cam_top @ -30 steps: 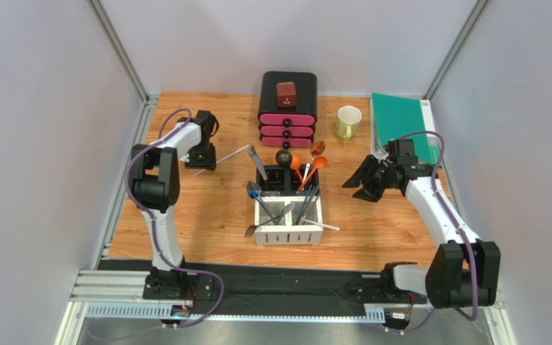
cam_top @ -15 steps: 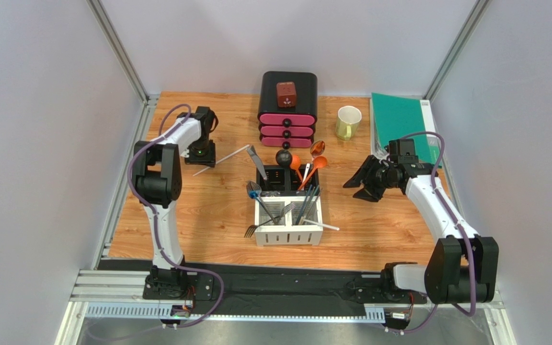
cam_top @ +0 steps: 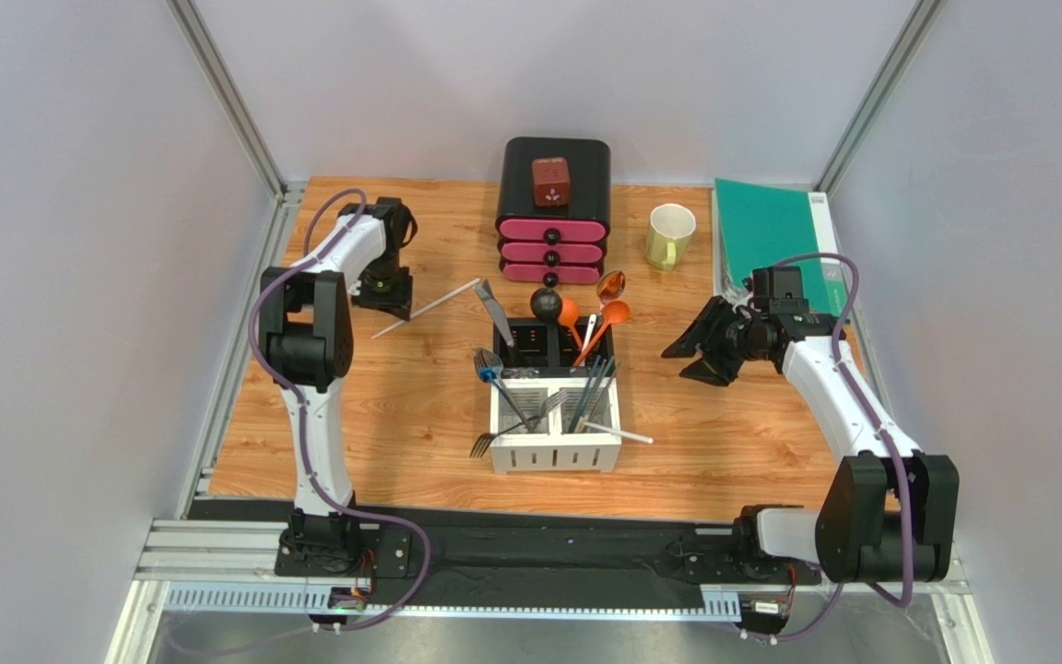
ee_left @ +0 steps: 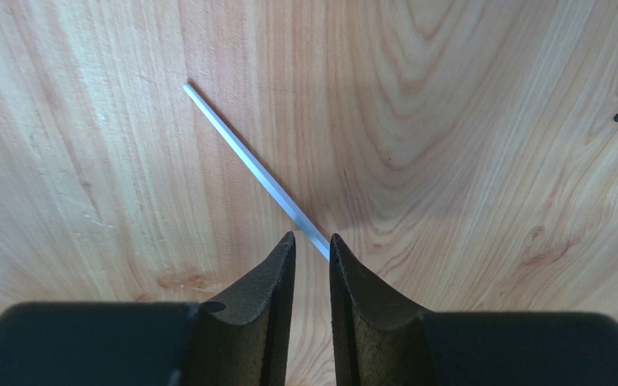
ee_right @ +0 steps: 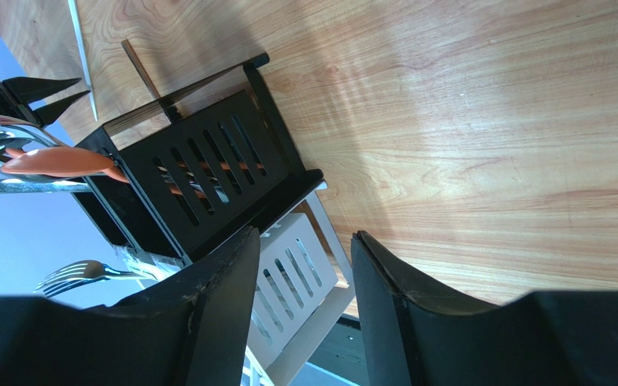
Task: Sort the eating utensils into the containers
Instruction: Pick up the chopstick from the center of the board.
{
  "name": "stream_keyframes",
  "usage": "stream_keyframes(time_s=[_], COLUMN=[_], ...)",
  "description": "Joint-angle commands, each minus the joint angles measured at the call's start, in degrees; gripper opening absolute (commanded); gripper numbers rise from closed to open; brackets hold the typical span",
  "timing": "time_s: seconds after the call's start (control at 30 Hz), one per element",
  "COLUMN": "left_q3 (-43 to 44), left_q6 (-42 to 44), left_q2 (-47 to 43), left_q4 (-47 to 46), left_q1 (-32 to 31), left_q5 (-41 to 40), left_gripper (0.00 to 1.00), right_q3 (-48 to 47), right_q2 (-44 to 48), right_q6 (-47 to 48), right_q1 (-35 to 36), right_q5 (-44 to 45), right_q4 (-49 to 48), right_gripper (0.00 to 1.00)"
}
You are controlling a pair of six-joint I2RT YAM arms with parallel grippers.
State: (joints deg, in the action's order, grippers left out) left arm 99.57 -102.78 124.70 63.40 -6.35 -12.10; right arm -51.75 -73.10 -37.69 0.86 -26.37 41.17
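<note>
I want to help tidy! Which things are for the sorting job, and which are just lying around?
For the job: caddy, loose silver stick, orange spoons, fork, knife.
Just lying about: drawer box, pale mug, green folder.

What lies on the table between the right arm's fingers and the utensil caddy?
Nothing: in the top view the stretch of table between the right fingers and the caddy is bare wood.

A robotics lab cell — grey panels (cam_top: 66, 277) and aluminium posts (cam_top: 225, 97) enclose a wooden tabletop (cam_top: 412, 415), two arms (cam_top: 318, 457) bolted to a front rail (cam_top: 564, 547).
</note>
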Motion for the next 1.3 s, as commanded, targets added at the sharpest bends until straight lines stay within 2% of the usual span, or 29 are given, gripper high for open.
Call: stream_keyframes(time_s=[0.0,0.43,0.53,0.67,0.73,0.83,1.17,1.27], left_q3=[1.42,2.20,2.91,2.12,2.47,5.01,15.12,15.13], left_q6=[2.58,4.35,3.56,3.64,4.60,4.08,5.04,5.58], left_q2=[0.10,0.97,0.98,-0.86,-1.22,0.18,8.09,8.28], left_q4=[3.14,6.21,6.74,4.20,2.97,4.10,11.12,11.32], left_q1=[0.64,0.81,0.90,0.99,1.16,1.34,1.43,1.43], left_q5=[0.67,0.32,0.41,0.15,0.06,0.84,4.98,4.98], left_gripper=[0.24,0.24,0.26,0.37,0.39,0.43,0.43,0.43], right_q3=[-1.34,0.42,1.29,2.70,3.05,2.97,3.14,3.49], right_q2=[-0.20,0.94,1.38,2.08,2.17,1.56,0.85,0.68], right_q6=[-0.01,0.16,-0.10,-0.10,-0.10,-0.19,0.08,0.16], right_q1=[-2.17,-4.47,-4.73,-5.43,-5.70,-5.96,-7.28,-7.72], right_q5=[-1.84,-3.69,-4.04,-4.57,-4.92,-5.35,-5.89,-5.97], right_q4=[-2.85,-3.72,-4.25,-4.69,-4.87,-5.22,-5.66,-5.75], right_gripper=[0.51,0.51,0.51,0.51,0.51,0.51,0.51,0.51])
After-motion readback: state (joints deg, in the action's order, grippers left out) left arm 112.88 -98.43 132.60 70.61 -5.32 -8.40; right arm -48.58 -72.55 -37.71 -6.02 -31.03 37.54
